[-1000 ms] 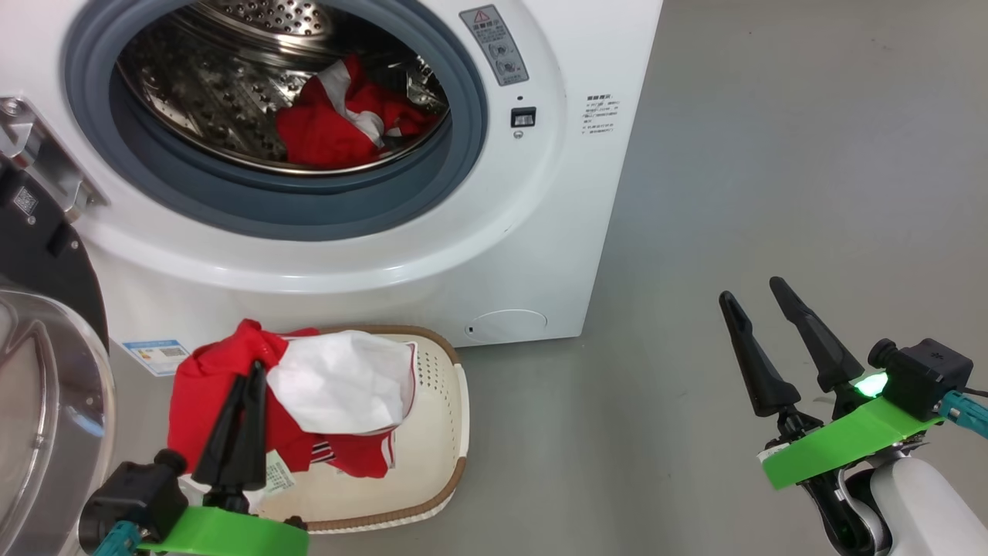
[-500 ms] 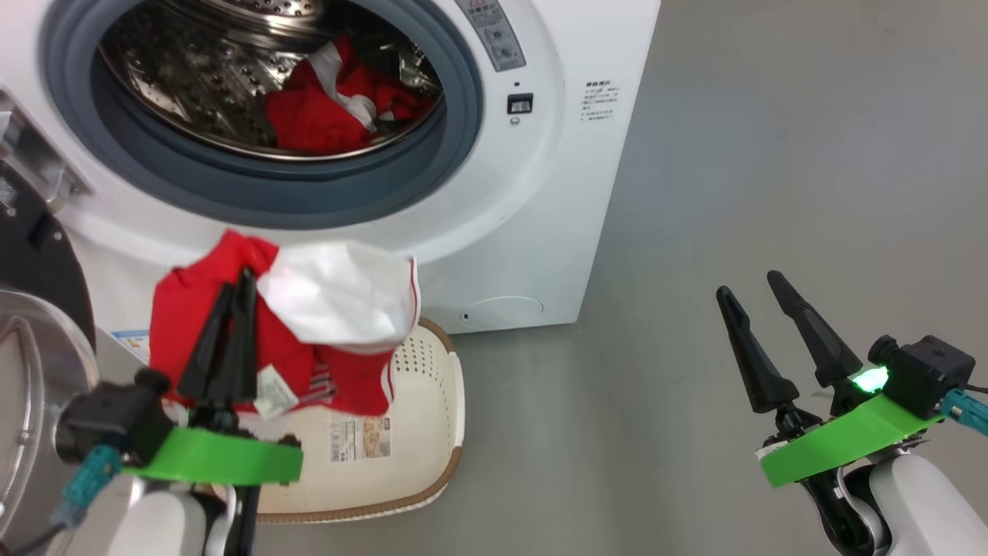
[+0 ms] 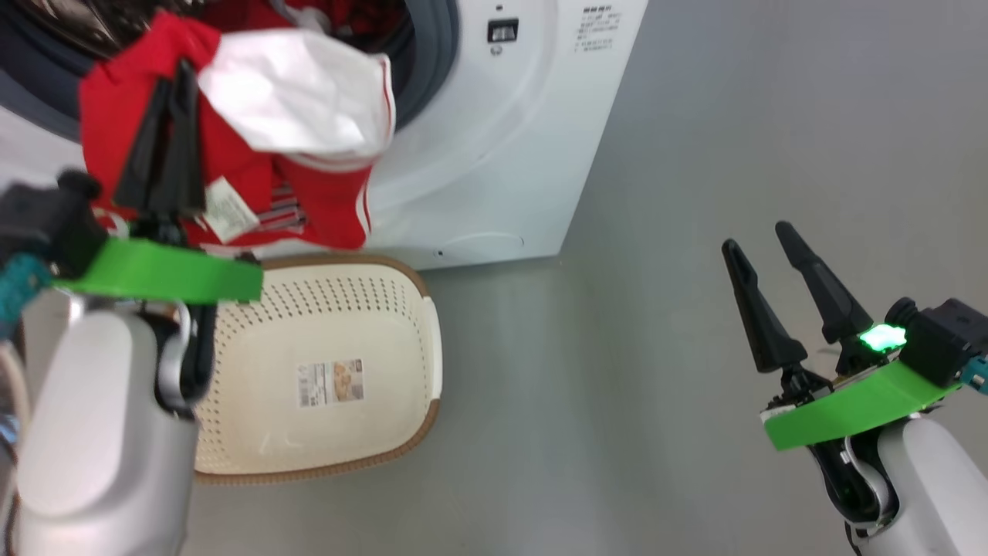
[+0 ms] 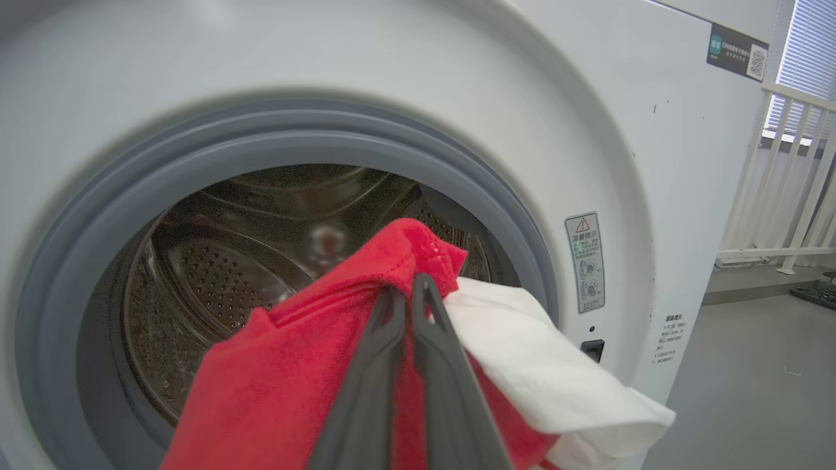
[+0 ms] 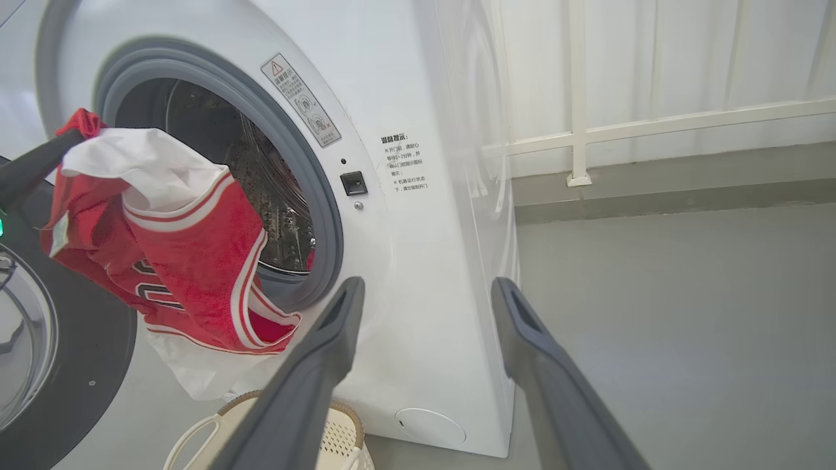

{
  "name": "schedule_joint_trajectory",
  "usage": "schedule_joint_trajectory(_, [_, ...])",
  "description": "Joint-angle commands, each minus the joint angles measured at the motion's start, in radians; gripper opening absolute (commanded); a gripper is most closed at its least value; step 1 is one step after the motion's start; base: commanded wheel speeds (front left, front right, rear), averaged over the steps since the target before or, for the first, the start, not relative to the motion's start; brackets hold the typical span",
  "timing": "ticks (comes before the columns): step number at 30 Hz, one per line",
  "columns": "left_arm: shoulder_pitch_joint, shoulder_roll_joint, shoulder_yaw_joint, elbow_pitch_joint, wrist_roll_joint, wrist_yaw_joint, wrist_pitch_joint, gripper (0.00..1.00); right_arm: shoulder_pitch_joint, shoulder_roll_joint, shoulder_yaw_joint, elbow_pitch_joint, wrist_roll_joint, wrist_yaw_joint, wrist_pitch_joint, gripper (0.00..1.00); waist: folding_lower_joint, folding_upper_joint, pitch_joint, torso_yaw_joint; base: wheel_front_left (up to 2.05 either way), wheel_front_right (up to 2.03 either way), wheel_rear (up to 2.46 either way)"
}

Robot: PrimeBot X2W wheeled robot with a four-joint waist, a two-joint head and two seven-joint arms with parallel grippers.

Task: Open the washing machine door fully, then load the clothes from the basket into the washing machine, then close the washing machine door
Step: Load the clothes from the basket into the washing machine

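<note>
The left gripper (image 3: pixel 176 73) has its two long dark fingers squeezed tight together on the clothes (image 3: pixel 108 108). This is a bright red top made of soft, fuzzy cloth, with a smooth white panel and red-and-white stripes along its edges. A small white tag hangs from it. The top hangs loose in the air, bunched and droopy. It is right in front of the round mouth of the washing machine (image 3: pixel 494 170) and above the basket (image 3: pixel 434 363).

The washing machine is a big white box with a smooth, shiny front. A thick grey rubber ring (image 4: pixel 196 150) goes around the hole. Inside is the shiny steel drum (image 4: pixel 215 274), dotted with lots of little holes.

The washing machine door (image 5: pixel 98 352) is swung open at the side. It is round, black and glossy, with a clear glass bowl in the middle.

The basket is cream plastic with rounded corners, rows of tiny holes in its walls and a brown woven-look rim. A paper sticker (image 3: pixel 330 383) lies flat on its bottom. It sits on the smooth grey floor (image 3: pixel 695 116), close against the machine.

The right gripper (image 3: pixel 756 237) hangs over the floor, well away from the basket. Its pointy fingers are spread wide and hold nothing.
</note>
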Motion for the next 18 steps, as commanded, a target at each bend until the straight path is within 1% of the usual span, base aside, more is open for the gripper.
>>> schedule_joint_trajectory(1, [-0.061, 0.032, 0.036, 0.009, -0.012, -0.011, 0.003, 0.00, -0.018, -0.007, 0.011, -0.030, 0.008, 0.002, -0.005, 1.00, 0.0000, 0.0000, 0.072, -0.024, 0.00, 0.00, 0.00])
schedule_joint_trajectory(9, [-0.295, 0.054, 0.057, 0.299, -0.030, -0.029, -0.024, 0.00, -0.073, 0.008, 0.016, -0.048, 0.011, 0.002, -0.005, 1.00, 0.0000, 0.0000, 0.201, -0.065, 0.00, 0.00, 0.00])
schedule_joint_trajectory(18, [-0.488, 0.076, 0.067, 0.517, -0.016, -0.037, -0.060, 0.00, -0.121, 0.017, 0.004, -0.070, 0.011, 0.002, -0.005, 1.00, 0.0000, 0.0000, 0.321, -0.114, 0.00, 0.00, 0.00])
